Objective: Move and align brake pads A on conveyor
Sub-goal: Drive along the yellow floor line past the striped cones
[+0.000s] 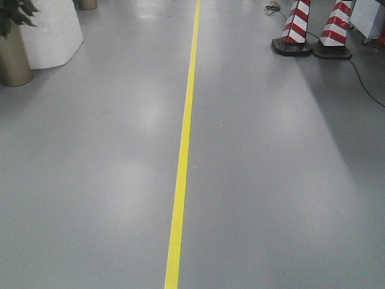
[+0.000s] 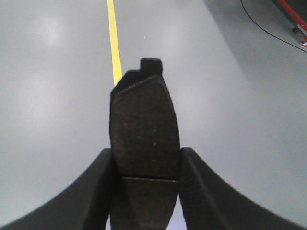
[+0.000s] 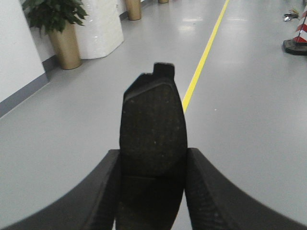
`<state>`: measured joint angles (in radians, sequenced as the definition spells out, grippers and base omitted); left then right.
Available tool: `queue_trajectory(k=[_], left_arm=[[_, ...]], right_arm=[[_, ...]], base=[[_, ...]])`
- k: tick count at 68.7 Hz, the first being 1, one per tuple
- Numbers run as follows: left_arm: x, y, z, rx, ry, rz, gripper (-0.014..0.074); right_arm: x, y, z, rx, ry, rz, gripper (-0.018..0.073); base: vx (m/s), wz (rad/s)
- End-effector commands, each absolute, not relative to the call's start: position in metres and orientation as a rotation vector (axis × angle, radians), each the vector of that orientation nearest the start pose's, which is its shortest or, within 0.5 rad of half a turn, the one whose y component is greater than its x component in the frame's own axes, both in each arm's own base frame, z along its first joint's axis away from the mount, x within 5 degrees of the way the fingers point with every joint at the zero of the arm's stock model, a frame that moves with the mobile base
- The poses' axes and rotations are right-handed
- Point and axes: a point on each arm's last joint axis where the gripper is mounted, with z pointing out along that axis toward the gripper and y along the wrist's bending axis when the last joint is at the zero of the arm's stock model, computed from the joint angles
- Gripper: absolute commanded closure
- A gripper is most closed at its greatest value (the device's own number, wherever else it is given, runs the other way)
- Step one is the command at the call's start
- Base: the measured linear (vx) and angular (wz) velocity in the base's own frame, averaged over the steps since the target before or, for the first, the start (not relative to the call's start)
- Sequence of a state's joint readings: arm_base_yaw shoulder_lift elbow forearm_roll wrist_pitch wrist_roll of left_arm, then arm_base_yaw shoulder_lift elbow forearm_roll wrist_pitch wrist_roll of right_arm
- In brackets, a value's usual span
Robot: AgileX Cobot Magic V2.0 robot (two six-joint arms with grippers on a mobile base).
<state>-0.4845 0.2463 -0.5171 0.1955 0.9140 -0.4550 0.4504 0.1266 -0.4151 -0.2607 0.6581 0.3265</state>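
The lower end of each held brake pad drops below the bottom edge of its wrist view, the gripper fingers run off the lower corners, and the cones lose their tops at the front view's upper edge.

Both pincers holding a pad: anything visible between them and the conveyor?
Cannot say: the conveyor is in no view. Left pincer grips a brake pad, right pincer another pad; beyond both lies grey floor.
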Motion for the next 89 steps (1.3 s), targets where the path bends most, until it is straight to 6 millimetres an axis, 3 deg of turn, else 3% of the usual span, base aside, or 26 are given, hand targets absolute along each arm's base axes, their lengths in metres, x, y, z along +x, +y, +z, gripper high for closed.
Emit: queue_trajectory(k=[1,54,89], left_arm=[[0.0457,-0.0085,0.3046,0.073,2.031,-0.356,0.0603],[0.0457,-0.0085,0.3046,0.073,2.031,-0.356,0.0603],[0.0457,-0.0085,0.3046,0.073,2.031,-0.356,0.0603]], right_arm=[[0.04,0.0041,0.3032,-0.214,1.711,0.256,0.0564],[0.04,0.0041,0.3032,-0.214,1.711,0.256,0.0564],[0.04,0.0041,0.3032,-0.214,1.711,0.256,0.0564]], base=[[0.71,-0.16],[0.7,-0.17],[0.75,0.08]])
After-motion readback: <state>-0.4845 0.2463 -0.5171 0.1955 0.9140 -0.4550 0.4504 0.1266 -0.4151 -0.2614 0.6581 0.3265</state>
